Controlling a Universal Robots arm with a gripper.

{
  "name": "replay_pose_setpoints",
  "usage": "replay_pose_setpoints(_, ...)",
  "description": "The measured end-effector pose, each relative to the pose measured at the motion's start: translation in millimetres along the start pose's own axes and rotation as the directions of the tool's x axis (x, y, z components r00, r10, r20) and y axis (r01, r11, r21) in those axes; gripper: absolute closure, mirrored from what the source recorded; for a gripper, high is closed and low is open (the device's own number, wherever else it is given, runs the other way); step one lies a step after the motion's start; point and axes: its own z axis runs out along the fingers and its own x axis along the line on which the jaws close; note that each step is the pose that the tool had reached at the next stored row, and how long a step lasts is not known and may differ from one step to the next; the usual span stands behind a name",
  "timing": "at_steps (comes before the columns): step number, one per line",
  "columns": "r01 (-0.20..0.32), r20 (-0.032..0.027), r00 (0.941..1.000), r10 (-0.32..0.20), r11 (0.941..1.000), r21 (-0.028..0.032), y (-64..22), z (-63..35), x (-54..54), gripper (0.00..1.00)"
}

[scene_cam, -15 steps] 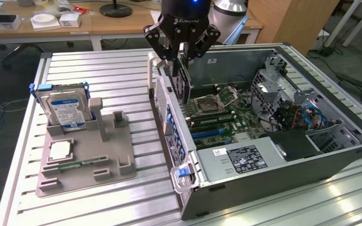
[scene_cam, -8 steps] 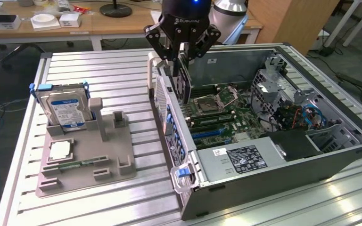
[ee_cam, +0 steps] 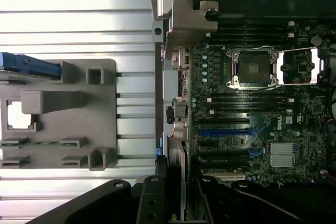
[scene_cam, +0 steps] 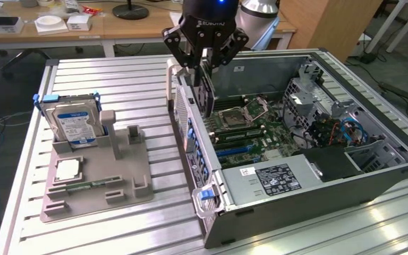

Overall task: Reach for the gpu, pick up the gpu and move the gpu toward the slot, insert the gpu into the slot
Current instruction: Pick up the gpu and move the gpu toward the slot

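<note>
My gripper (scene_cam: 205,62) hangs over the rear wall of the open computer case (scene_cam: 374,175), shut on the gpu (scene_cam: 206,93). The gpu is a thin dark card held upright, its lower edge just above the case's rear wall. In the wrist view the gpu (ee_cam: 177,177) appears edge-on between the black fingers (ee_cam: 152,198). The slot (scene_cam: 234,152) is a long blue strip on the green motherboard, lower down and nearer the power supply than the card. It lies uncovered in the wrist view, where the slot (ee_cam: 223,131) sits crosswise to the card's line.
A grey holder (scene_cam: 119,175) on the slatted table carries a blue-labelled hard drive (scene_cam: 73,125) and a small memory stick (scene_cam: 83,186). Inside the case are the silver processor socket (scene_cam: 232,118), the power supply (scene_cam: 275,178) and a drive cage with cables (scene_cam: 331,127).
</note>
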Motion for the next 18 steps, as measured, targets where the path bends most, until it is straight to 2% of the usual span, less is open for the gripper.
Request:
replay_pose_setpoints(3, 0.000, -0.0031, 1.0000, 0.000, 1.0000, 0.0000, 0.0, 0.0, -0.2, 0.74)
replay_pose_setpoints(18, 0.000, -0.0032, 1.0000, 0.000, 1.0000, -0.0001, 0.1, 0.1, -3.4, 0.74)
